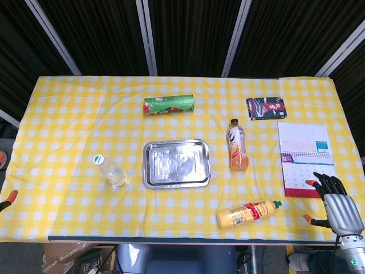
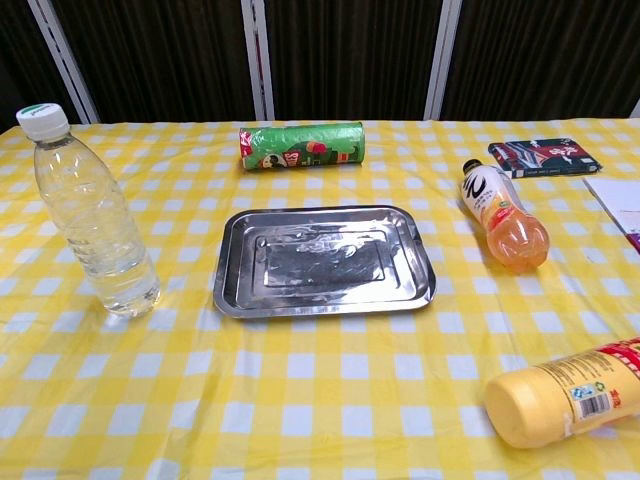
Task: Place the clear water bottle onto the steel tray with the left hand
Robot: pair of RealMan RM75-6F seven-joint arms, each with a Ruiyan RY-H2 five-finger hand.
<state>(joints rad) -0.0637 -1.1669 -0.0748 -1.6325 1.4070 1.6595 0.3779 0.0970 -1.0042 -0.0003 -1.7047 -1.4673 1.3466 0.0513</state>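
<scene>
Clear water bottle [image 2: 92, 215] stands upright on the yellow checked cloth [image 1: 68, 114], just left of the empty steel tray [image 1: 176, 164], ungrasped. Left hand [image 1: 8, 199] is cut off at the frame edge, only an orange tip showing, so can't tell its state; right hand [image 1: 336, 204] hovers loose-fingered, holding nothing, by the calendar [image 1: 305, 157]. Risk: tall, light bottle could tip if nudged sideways.
</scene>
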